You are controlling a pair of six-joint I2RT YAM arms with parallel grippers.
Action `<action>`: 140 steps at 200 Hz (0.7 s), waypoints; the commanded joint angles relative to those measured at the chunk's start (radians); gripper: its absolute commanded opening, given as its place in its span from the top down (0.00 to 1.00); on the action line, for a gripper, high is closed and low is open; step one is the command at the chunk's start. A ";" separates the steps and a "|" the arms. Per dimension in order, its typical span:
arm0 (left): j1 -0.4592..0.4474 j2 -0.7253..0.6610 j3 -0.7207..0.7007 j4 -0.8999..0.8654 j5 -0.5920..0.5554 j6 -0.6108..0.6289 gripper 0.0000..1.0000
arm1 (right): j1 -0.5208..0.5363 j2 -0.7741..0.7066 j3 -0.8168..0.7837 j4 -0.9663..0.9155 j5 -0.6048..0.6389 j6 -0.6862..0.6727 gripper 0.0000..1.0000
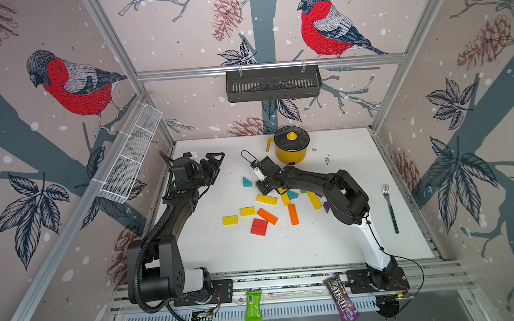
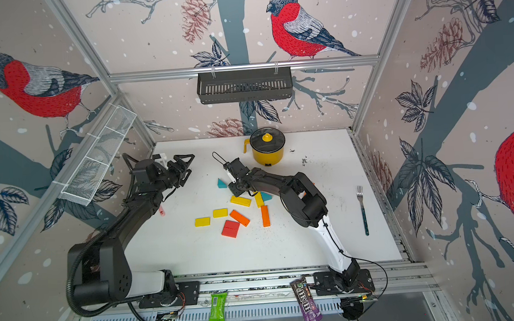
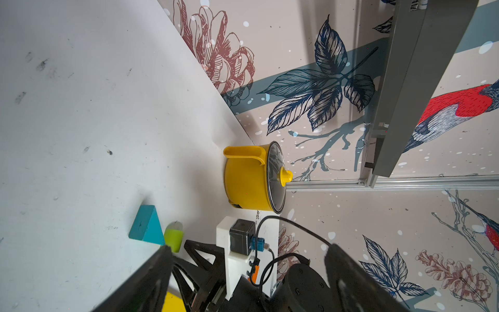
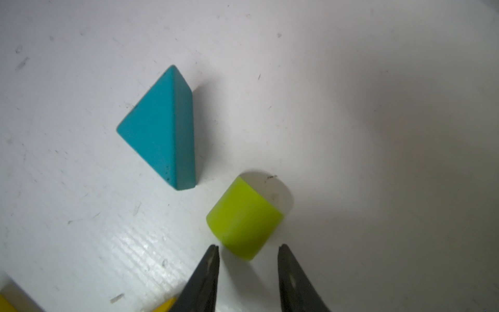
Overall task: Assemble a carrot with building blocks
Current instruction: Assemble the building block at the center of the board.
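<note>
1. The green piece sits on the table toward the far middle. It is just right of a teal triangle but not touching it, and left of and nearer than the pot.
2. The yellow, orange and red blocks lie scattered nearer, mid-table.
3. The right gripper is low over the green piece. Its jaws are narrowly apart, with the tips at the piece's near edge. Table shows between finger and piece, so nothing is gripped.
4. The left gripper hangs at far left, jaws apart and empty.
5. The green piece looks small, light, stiff and smooth. It is a stubby round shape that lies on its side.
6. Judged best hold: across the round side, centred between the pads. An off-centre pinch would likely squirt it out or roll it against the triangle.
</note>
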 commanded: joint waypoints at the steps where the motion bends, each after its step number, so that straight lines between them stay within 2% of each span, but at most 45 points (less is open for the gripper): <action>1: -0.003 -0.002 0.008 0.013 0.006 0.008 0.11 | 0.005 0.015 0.016 -0.007 -0.006 -0.027 0.62; 140: -0.006 0.002 0.015 0.004 0.004 0.017 0.11 | 0.023 0.073 0.092 -0.025 0.006 -0.085 0.66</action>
